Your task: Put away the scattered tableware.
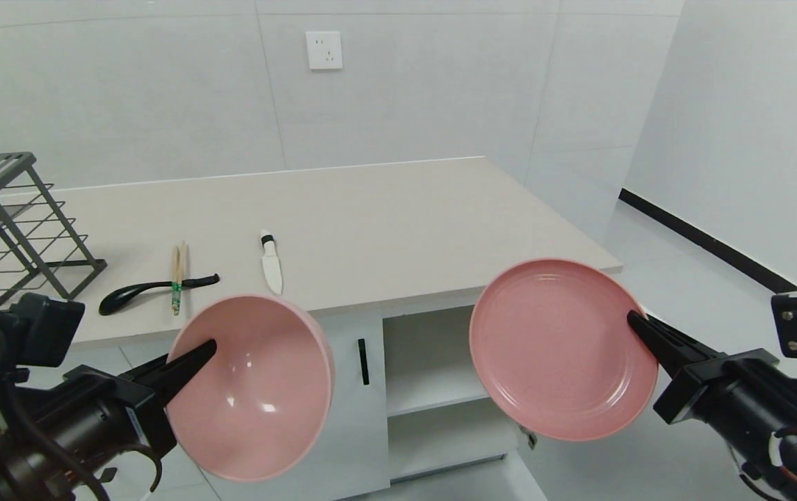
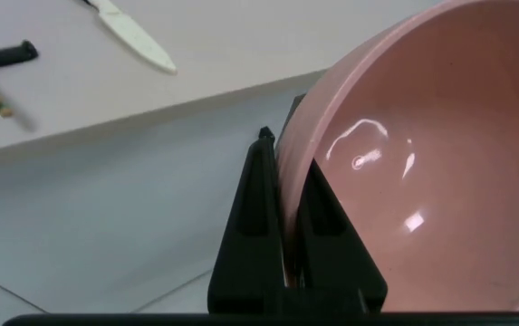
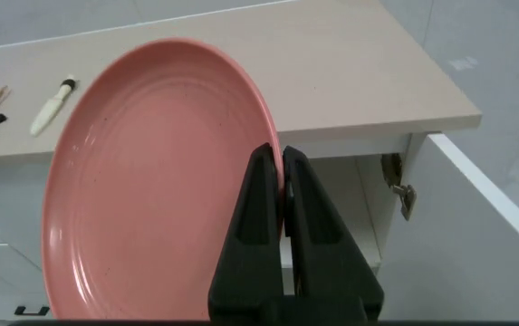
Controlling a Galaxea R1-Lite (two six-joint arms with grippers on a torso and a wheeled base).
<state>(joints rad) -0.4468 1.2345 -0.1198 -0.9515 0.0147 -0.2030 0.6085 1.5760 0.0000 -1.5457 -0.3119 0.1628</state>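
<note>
My left gripper (image 1: 205,346) is shut on the rim of a pink bowl (image 1: 259,386), held tilted in front of the counter's edge; the wrist view has the bowl (image 2: 422,154) clamped between the fingers (image 2: 259,208). My right gripper (image 1: 635,321) is shut on the rim of a pink plate (image 1: 555,348), held on edge before the open cabinet; the plate (image 3: 150,172) faces the wrist camera. On the counter (image 1: 371,209) lie a black spoon (image 1: 141,289), a pair of chopsticks (image 1: 178,275) and a white knife (image 1: 271,263).
A dark wire rack (image 1: 9,223) stands at the counter's left end. Below the counter, an open cabinet shows white shelves (image 1: 433,362), with its door (image 3: 494,199) swung out on the right. A closed door with a black handle (image 1: 364,362) sits beside it.
</note>
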